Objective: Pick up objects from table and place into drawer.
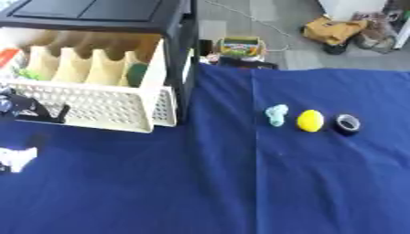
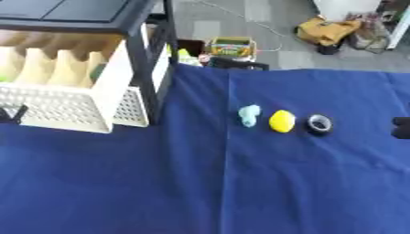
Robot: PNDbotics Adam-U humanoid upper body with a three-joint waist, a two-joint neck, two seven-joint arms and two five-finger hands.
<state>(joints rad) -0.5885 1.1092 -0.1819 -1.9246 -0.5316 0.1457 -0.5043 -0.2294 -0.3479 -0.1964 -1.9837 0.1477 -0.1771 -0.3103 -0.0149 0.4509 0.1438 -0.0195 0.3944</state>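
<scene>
A blue cloth [image 1: 200, 183] covers the table, its lower half bare and wide open. At upper left, a black cabinet [image 1: 96, 13] holds one cream drawer [image 1: 96, 107] pulled out. Right of centre lie three objects in a row: a pale teal lump [image 1: 276, 114], a yellow ball [image 1: 310, 120], a dark ring [image 1: 347, 124]. The left hand [image 1: 28, 109] sits at the drawer's front; whether it is clenched or released cannot be told. A dark shape at the right edge may be the right hand [image 2: 401, 127]; I cannot tell its state.
</scene>
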